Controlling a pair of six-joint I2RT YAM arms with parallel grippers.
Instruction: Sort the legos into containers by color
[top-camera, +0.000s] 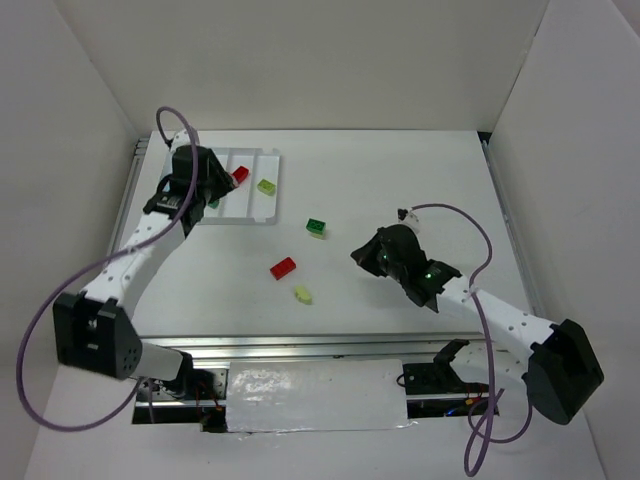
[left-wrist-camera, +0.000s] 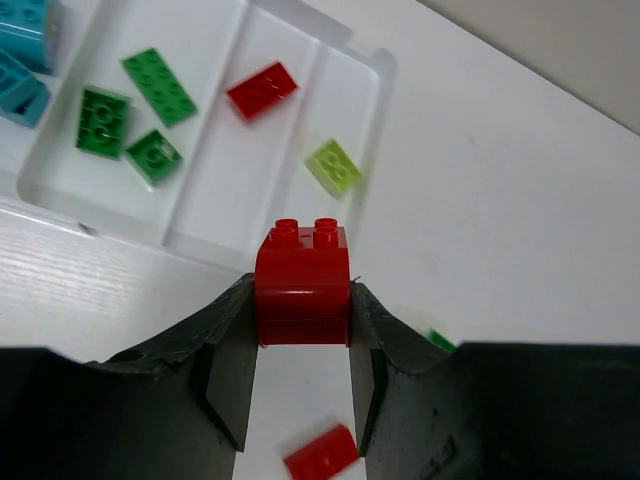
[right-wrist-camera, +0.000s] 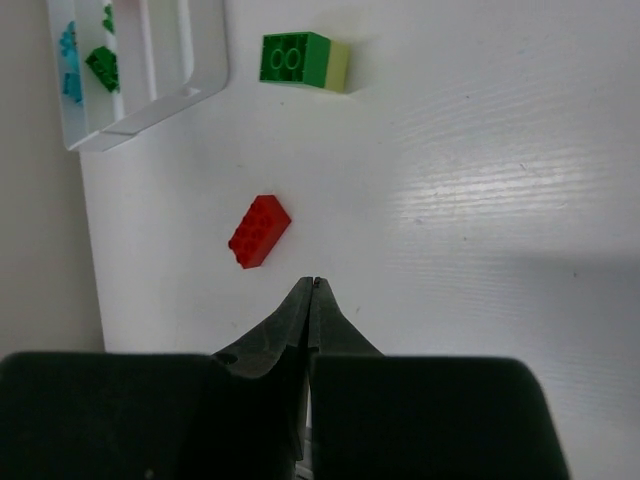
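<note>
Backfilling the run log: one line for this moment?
left end effector: shut on held red lego, at tray | right end effector: shut, empty | table: loose red lego, green lego, yellow-green lego

White tray (left-wrist-camera: 372, 62) has four long slots side by side. Teal bricks (left-wrist-camera: 25, 45) are in the leftmost one, three green bricks (left-wrist-camera: 150, 90) in the next, one flat red brick (left-wrist-camera: 262, 90) in the third, and one yellow-green brick (left-wrist-camera: 333, 166) in the last. A chunky red block (left-wrist-camera: 301, 285) is pinched in the left gripper (left-wrist-camera: 300, 340), studs toward the tray. Loose on the table, away from the tray: a green block (top-camera: 316, 227), a red piece (top-camera: 283, 267) and, near it, a pale yellow-green piece (top-camera: 302, 294)
</note>
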